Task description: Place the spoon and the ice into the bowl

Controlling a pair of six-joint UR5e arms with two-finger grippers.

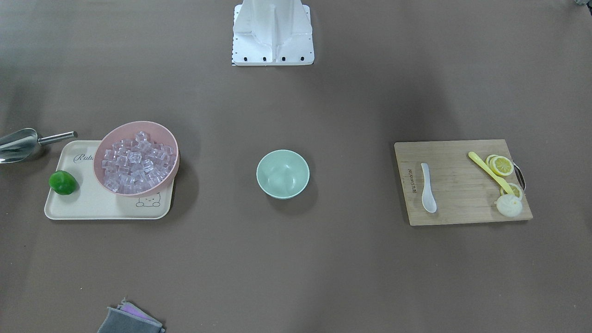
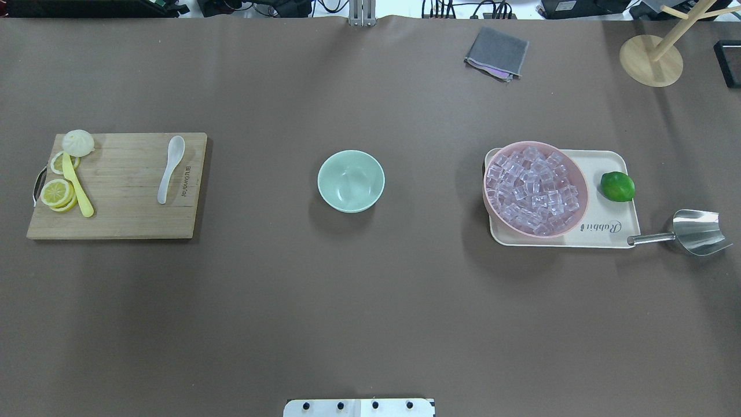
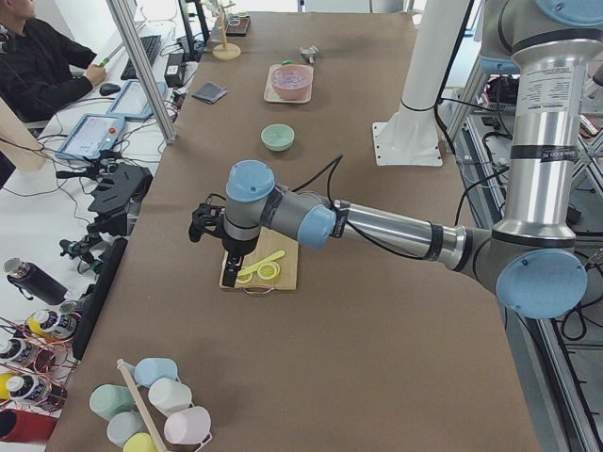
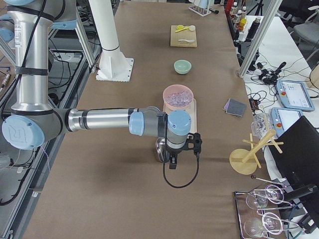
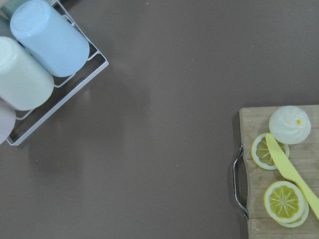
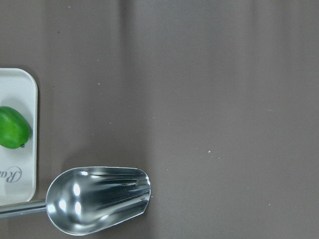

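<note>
The white spoon (image 2: 170, 168) lies on the wooden cutting board (image 2: 127, 220) at the table's left, and it also shows in the front view (image 1: 428, 188). The empty mint-green bowl (image 2: 351, 180) stands at the table's centre. Clear ice cubes (image 2: 533, 188) fill the pink bowl (image 2: 573, 174) on the right. My left gripper (image 3: 200, 226) hangs beyond the board's outer end, seen only in the exterior left view. My right gripper (image 4: 172, 154) hangs over the steel scoop's area, seen only in the exterior right view. I cannot tell whether either is open or shut.
A long yellow knife (image 2: 77, 186), lemon slices (image 2: 57, 193) and a white bun (image 2: 78, 142) share the board. The pink bowl sits on a cream tray (image 2: 613, 231) with a lime (image 2: 617, 186). A steel scoop (image 2: 697, 231) lies right of the tray. A grey cloth (image 2: 496, 53) lies far back.
</note>
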